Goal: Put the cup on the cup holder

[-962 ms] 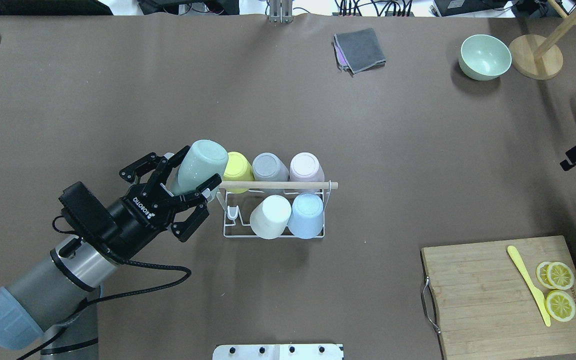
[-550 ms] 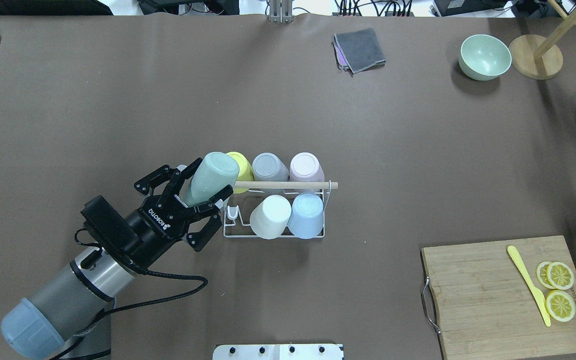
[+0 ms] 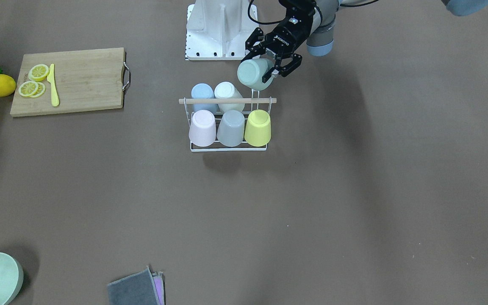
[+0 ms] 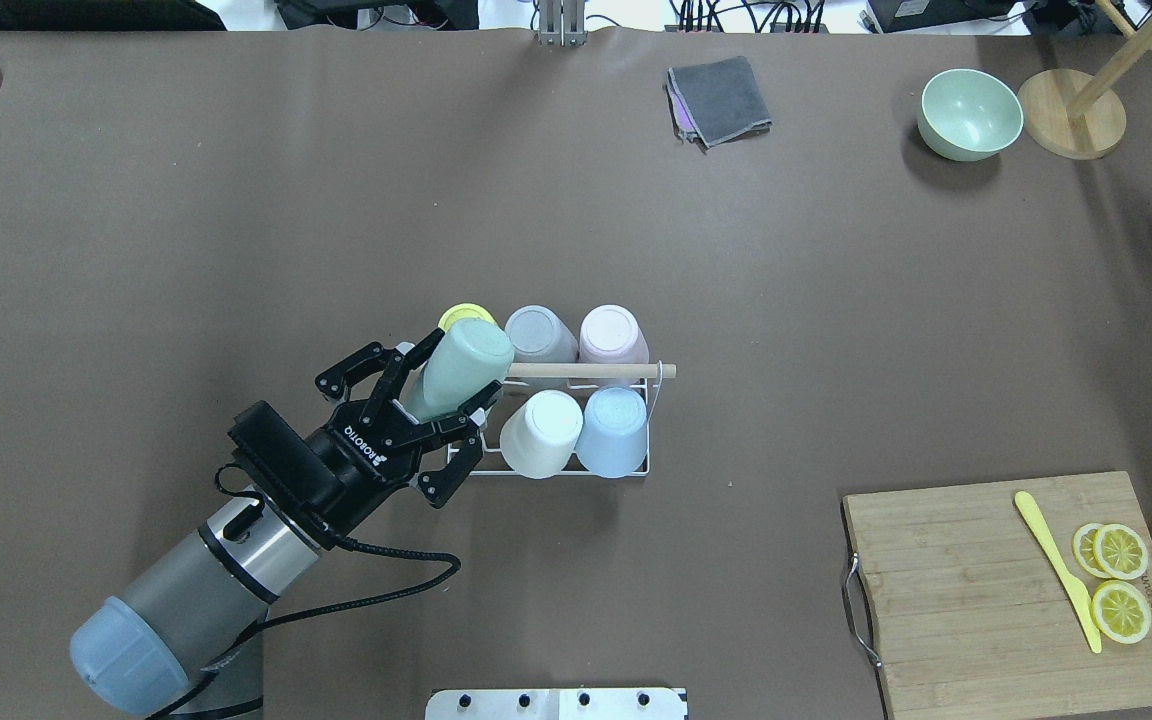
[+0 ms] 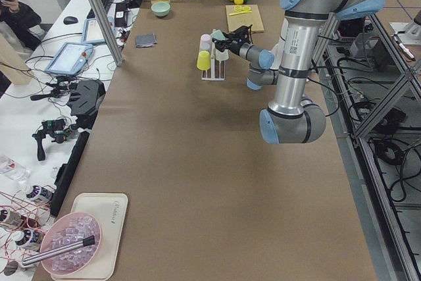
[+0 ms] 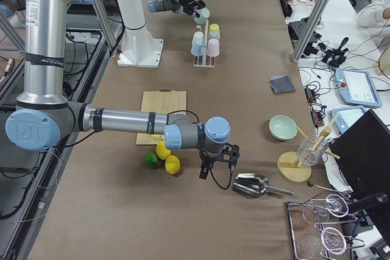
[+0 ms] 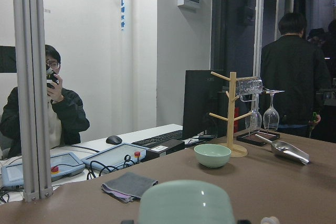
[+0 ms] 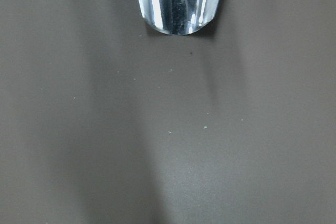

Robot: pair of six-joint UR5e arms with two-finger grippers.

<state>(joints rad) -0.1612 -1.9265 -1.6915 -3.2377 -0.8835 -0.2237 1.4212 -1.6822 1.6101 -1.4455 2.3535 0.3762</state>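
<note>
Left hand (image 4: 454, 388), marked ROBOTIQ, has been carried right over the last second and is pinched on the mint cup (image 4: 464, 362). Cup is now held tilted, base up, over the left end of the cup holder (image 4: 596, 371), mid-frame. It is aligned but not yet seated; lowering is judged to remain.

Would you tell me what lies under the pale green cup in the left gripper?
Under the pale green cup is the empty end slot of the white wire cup holder. That slot's prong and part of the yellow cup are covered.
</note>
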